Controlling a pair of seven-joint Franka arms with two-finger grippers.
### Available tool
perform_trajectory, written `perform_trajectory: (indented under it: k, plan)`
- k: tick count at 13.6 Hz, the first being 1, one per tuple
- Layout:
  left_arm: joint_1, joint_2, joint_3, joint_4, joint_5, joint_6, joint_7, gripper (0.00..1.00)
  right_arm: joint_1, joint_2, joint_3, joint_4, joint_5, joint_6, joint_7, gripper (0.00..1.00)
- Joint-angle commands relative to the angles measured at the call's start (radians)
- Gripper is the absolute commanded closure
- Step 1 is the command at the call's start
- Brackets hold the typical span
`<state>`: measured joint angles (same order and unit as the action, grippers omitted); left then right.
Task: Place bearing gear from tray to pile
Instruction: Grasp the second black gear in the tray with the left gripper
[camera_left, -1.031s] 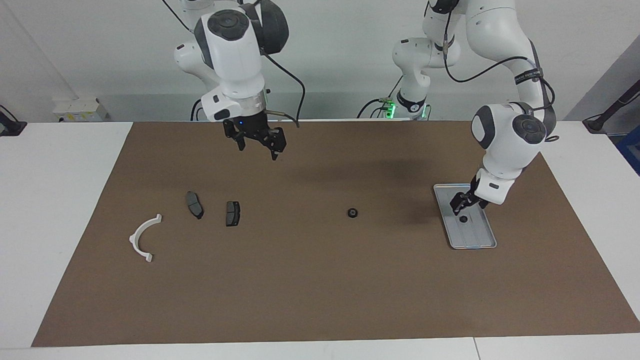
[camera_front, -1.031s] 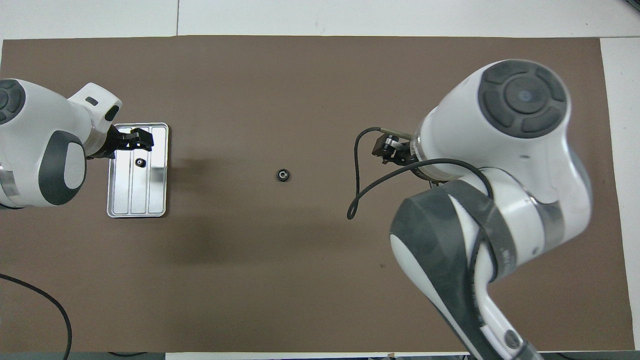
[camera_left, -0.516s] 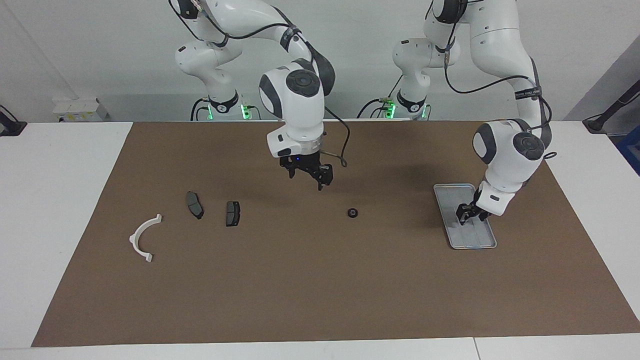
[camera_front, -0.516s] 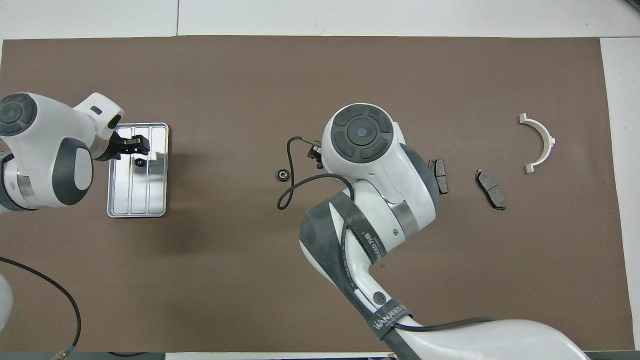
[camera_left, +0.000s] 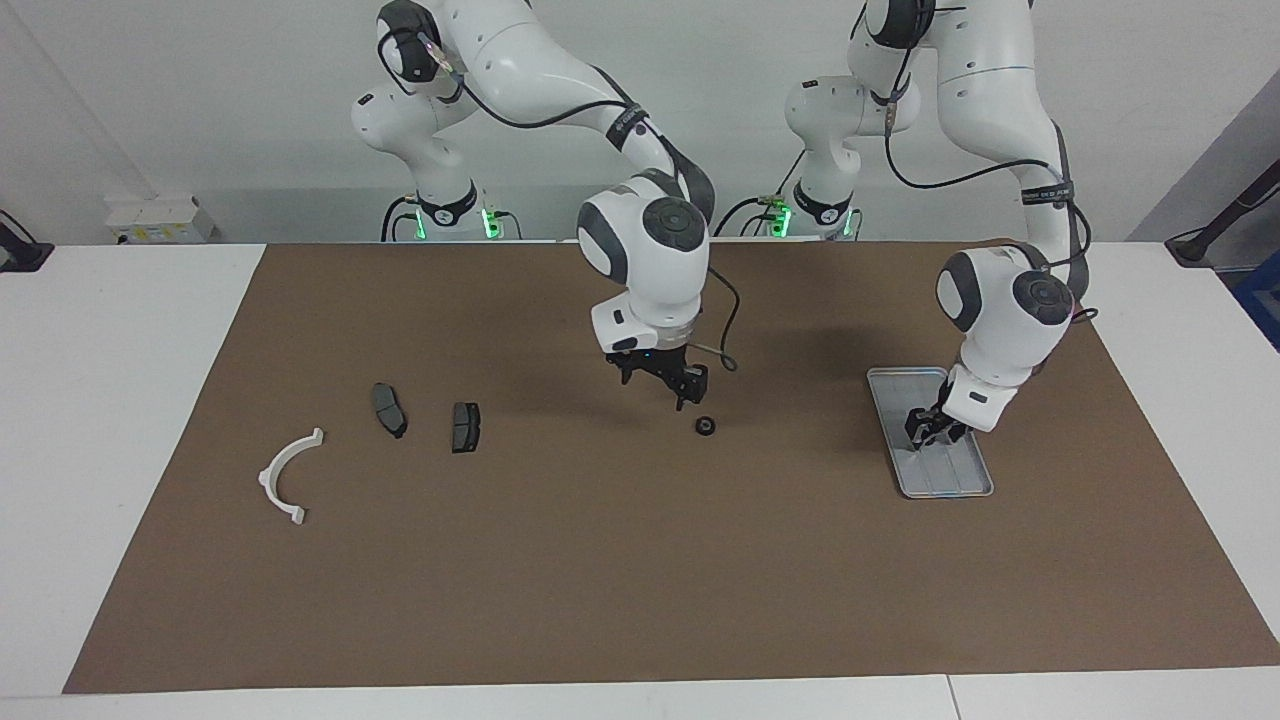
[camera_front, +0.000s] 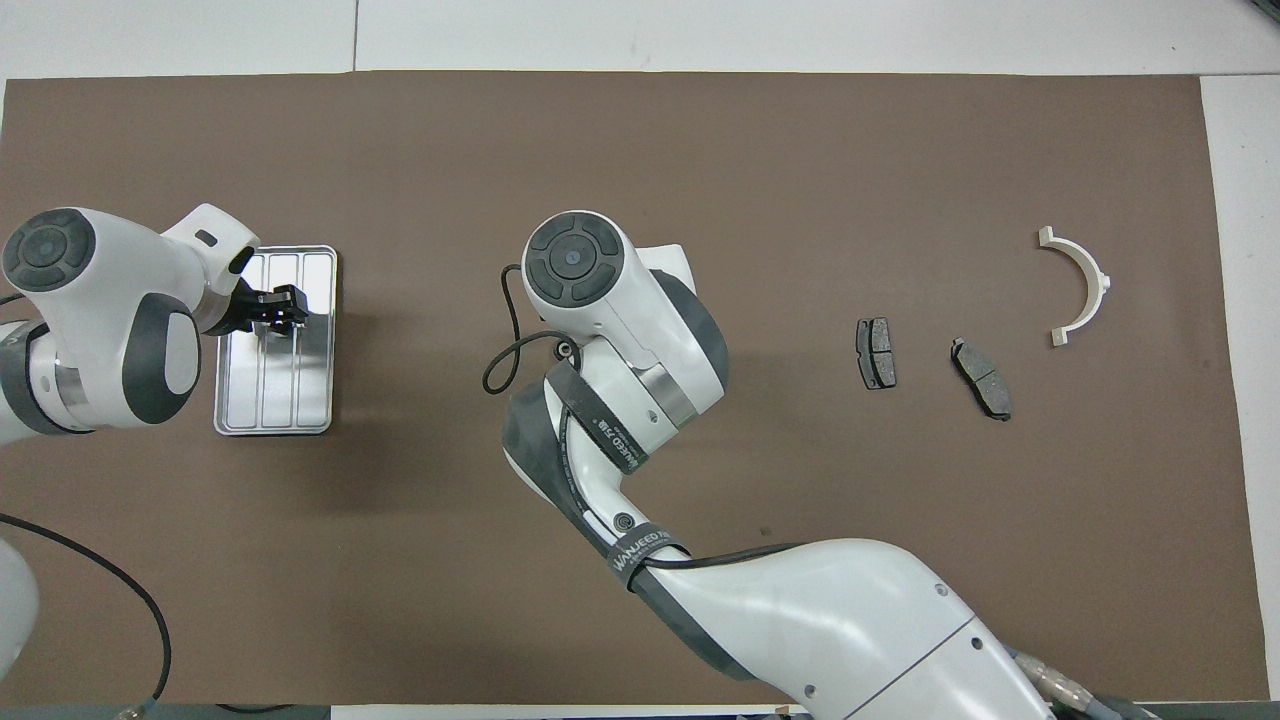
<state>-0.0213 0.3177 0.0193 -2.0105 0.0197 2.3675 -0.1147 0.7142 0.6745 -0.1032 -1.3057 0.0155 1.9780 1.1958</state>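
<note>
brown mat (camera_left: 640, 560) covers white table (camera_left: 110, 400); white wall (camera_left: 200, 100).

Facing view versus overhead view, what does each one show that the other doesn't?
Only the facing view shows the right gripper fully, open, just above the mat beside the bearing gear, plus both arm bases. Only the overhead view shows the left gripper from above; the gear there is nearly hidden by the right arm. Both show the left gripper low over the tray, the two brake pads and the white half-ring bracket.
</note>
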Motion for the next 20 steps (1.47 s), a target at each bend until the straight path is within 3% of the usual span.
perform_trajectory:
  k: [1, 8, 13, 20]
  plan:
    - [0.008, -0.025, -0.007, -0.039, 0.006, 0.019, -0.020, 0.42, -0.004, 0.111, -0.004, 0.202, 0.018, -0.100, 0.022, 0.00]
    - [0.006, -0.026, -0.007, -0.047, 0.005, 0.026, -0.039, 0.45, -0.002, 0.132, 0.082, 0.232, 0.018, -0.097, 0.059, 0.00]
    - [0.006, -0.026, -0.007, -0.050, 0.005, 0.027, -0.039, 0.46, -0.002, 0.169, 0.088, 0.218, 0.017, -0.021, 0.051, 0.00]
    - [0.008, -0.029, -0.007, -0.071, 0.005, 0.045, -0.039, 0.49, 0.010, 0.206, 0.088, 0.206, 0.007, -0.025, 0.033, 0.00]
